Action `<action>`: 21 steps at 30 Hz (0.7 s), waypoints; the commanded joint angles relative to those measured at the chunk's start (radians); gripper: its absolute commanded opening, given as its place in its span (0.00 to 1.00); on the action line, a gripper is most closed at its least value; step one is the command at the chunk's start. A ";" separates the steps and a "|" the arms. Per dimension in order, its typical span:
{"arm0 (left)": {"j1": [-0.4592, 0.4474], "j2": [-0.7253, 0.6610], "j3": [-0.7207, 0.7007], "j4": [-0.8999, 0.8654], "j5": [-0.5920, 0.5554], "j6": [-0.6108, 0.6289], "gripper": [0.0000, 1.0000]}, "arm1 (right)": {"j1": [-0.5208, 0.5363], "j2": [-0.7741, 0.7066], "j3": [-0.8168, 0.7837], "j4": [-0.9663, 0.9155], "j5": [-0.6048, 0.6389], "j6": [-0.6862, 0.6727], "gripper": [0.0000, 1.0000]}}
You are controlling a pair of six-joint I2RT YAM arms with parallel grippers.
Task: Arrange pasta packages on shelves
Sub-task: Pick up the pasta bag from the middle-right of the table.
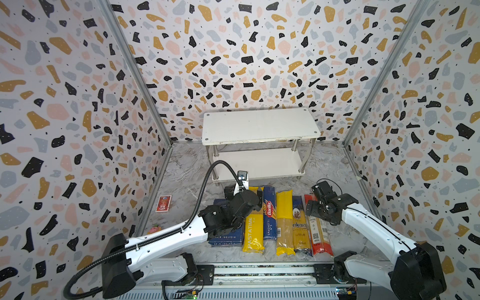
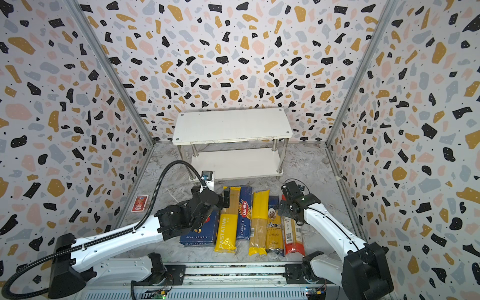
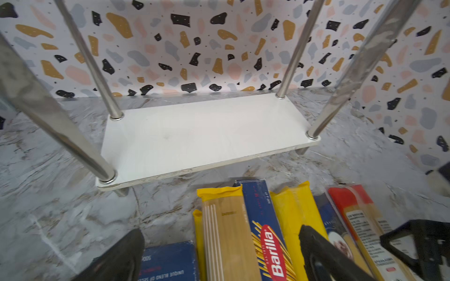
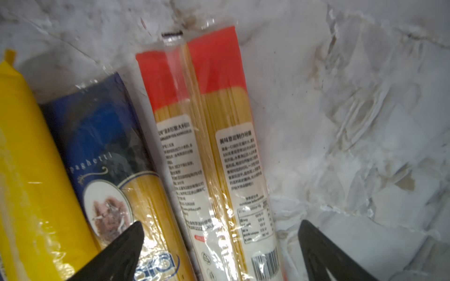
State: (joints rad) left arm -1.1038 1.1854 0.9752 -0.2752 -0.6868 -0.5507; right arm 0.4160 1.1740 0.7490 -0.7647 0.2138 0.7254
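Observation:
The pasta packages lie side by side on the marble floor in front of the shelves point(image 1: 259, 124). From the left they are a wide Barilla box point(image 1: 226, 239), a yellow PASTATIME bag point(image 1: 253, 233), a narrow Barilla box point(image 1: 269, 213), a plain yellow bag point(image 1: 284, 220), the ankara bag point(image 1: 301, 226) and the red-orange bag point(image 1: 318, 233). My left gripper point(image 3: 220, 231) hangs open above the PASTATIME bag point(image 3: 229, 231) and narrow box point(image 3: 265, 231), holding nothing. My right gripper point(image 4: 221, 223) stands open over the red-orange bag point(image 4: 214, 146), astride it and empty.
Both white boards of the shelves point(image 2: 233, 162) are bare, on chrome legs point(image 3: 92, 65). A small red card-sized pack point(image 1: 164, 203) and a tiny pink object point(image 1: 155, 229) lie by the left wall. The patterned walls close in on three sides.

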 commanded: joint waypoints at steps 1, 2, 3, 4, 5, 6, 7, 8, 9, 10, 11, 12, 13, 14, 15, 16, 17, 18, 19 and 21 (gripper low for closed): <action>-0.050 0.021 0.064 -0.071 0.087 0.015 1.00 | 0.010 0.039 0.028 -0.058 -0.003 0.025 0.99; -0.058 0.021 0.073 -0.075 0.124 0.019 1.00 | 0.010 0.057 0.030 -0.064 0.002 0.022 0.99; -0.065 0.018 0.080 -0.080 0.157 0.021 0.99 | 0.009 0.078 0.034 -0.072 0.002 0.020 0.99; -0.070 0.012 0.086 -0.084 0.180 0.019 0.99 | 0.009 0.097 0.037 -0.078 -0.005 0.020 0.99; -0.073 0.005 0.087 -0.084 0.196 0.017 0.99 | 0.009 0.110 0.038 -0.084 -0.014 0.021 0.99; -0.074 -0.006 0.086 -0.085 0.213 0.017 0.99 | 0.009 0.120 0.034 -0.084 -0.028 0.022 0.99; -0.075 -0.019 0.082 -0.081 0.220 0.017 1.00 | 0.009 0.125 0.028 -0.084 -0.039 0.022 0.99; -0.076 -0.028 0.078 -0.077 0.221 0.017 0.99 | 0.009 0.131 0.024 -0.084 -0.045 0.021 0.99; -0.076 -0.040 0.075 -0.073 0.218 0.018 0.99 | 0.008 0.137 0.023 -0.088 -0.050 0.019 0.99; -0.076 -0.050 0.071 -0.073 0.211 0.020 0.99 | 0.008 0.145 0.026 -0.095 -0.050 0.014 0.99; -0.076 -0.057 0.070 -0.073 0.202 0.022 0.99 | 0.008 0.155 0.030 -0.102 -0.047 0.010 0.99; -0.076 -0.063 0.067 -0.073 0.196 0.024 0.99 | 0.004 0.165 0.031 -0.103 -0.051 0.001 0.99; -0.076 -0.066 0.064 -0.070 0.191 0.028 1.00 | -0.004 0.172 0.032 -0.099 -0.064 -0.008 0.99; -0.076 -0.069 0.060 -0.066 0.185 0.031 0.99 | -0.012 0.182 0.030 -0.093 -0.078 -0.013 0.99; -0.076 -0.067 0.056 -0.067 0.179 0.031 1.00 | -0.017 0.191 0.026 -0.083 -0.084 -0.017 0.99; -0.076 -0.066 0.055 -0.066 0.176 0.031 0.99 | -0.020 0.198 0.022 -0.072 -0.089 -0.021 0.99; -0.076 -0.061 0.053 -0.067 0.178 0.031 0.99 | -0.026 0.209 0.018 -0.061 -0.096 -0.025 0.99; -0.076 -0.058 0.052 -0.068 0.181 0.030 0.99 | -0.032 0.222 0.018 -0.055 -0.099 -0.028 0.99; -0.076 -0.057 0.050 -0.069 0.183 0.031 0.99 | -0.039 0.233 0.022 -0.056 -0.094 -0.030 0.99; -0.076 -0.056 0.045 -0.071 0.190 0.031 0.99 | -0.059 0.246 0.025 -0.044 -0.099 -0.039 0.99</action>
State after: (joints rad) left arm -1.1755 1.1294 1.0336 -0.3397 -0.5022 -0.5377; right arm 0.3763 1.4097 0.7589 -0.8089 0.1287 0.7074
